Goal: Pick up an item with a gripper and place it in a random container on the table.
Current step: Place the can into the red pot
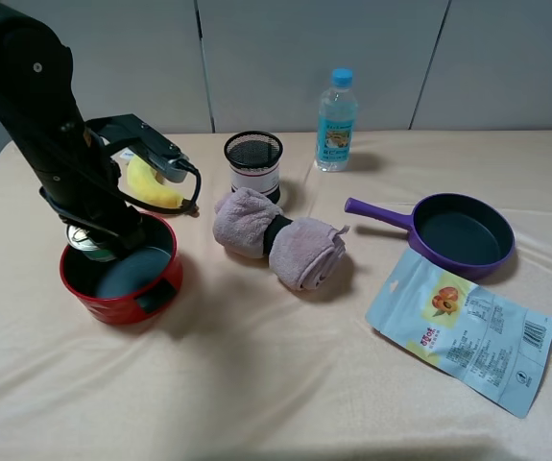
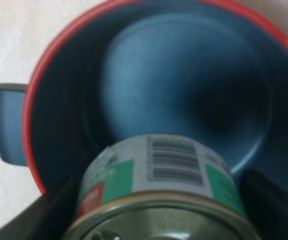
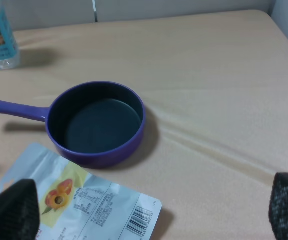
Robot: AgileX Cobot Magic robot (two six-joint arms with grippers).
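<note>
My left gripper (image 1: 91, 240) is shut on the tin can (image 1: 85, 239) and holds it at the far rim of the red pot (image 1: 112, 307), partly inside it. In the left wrist view the can (image 2: 159, 195), with its green label, barcode and silver lid, sits between the black fingers (image 2: 38, 220) above the pot's dark inside wall (image 2: 184, 90); a black handle (image 2: 8, 122) shows at the side. My right gripper (image 3: 149, 220) is open and empty, hanging over the table near the purple pan (image 3: 96, 122). The right arm does not show in the exterior high view.
A banana (image 1: 151, 184) lies behind the pot. A black mesh cup (image 1: 253, 163) and a water bottle (image 1: 336, 120) stand at the back. A rolled pink towel (image 1: 280, 240) lies mid-table. The purple frying pan (image 1: 463, 235) and a snack pouch (image 1: 463, 331) are on the right.
</note>
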